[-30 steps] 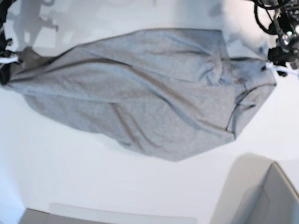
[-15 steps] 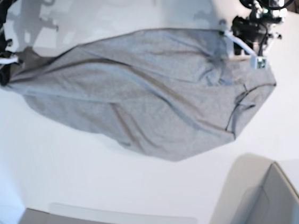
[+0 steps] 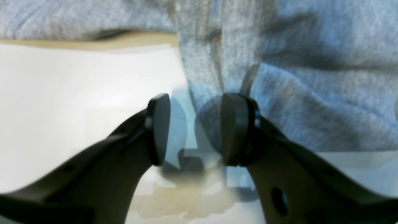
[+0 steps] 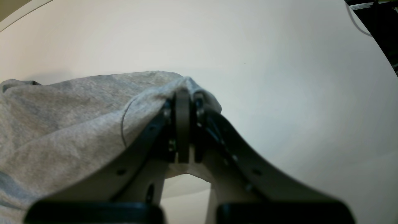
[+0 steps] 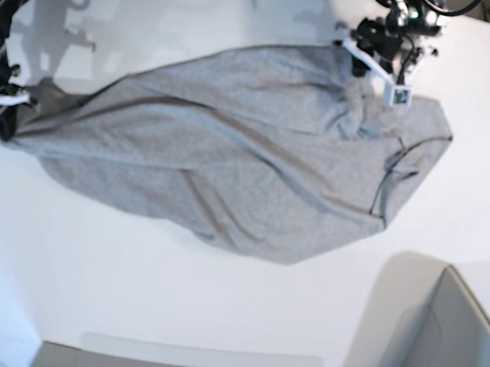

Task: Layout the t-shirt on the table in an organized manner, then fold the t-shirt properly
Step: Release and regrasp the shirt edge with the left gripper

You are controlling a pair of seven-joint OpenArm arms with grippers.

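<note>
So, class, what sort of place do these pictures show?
Probably a robotics lab bench: a large bare white table, two robot arms, the left hand open and the right hand gripping a grey t-shirt.

Grey bin (image 5: 451, 354) at table's corner

no lettering can be read; a small tag (image 5: 401, 96) looks printed, but too blurred.

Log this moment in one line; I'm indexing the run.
left gripper: open, at t-shirt edge | right gripper: shut on t-shirt corner | t-shirt: spread, wrinkled, on table
</note>
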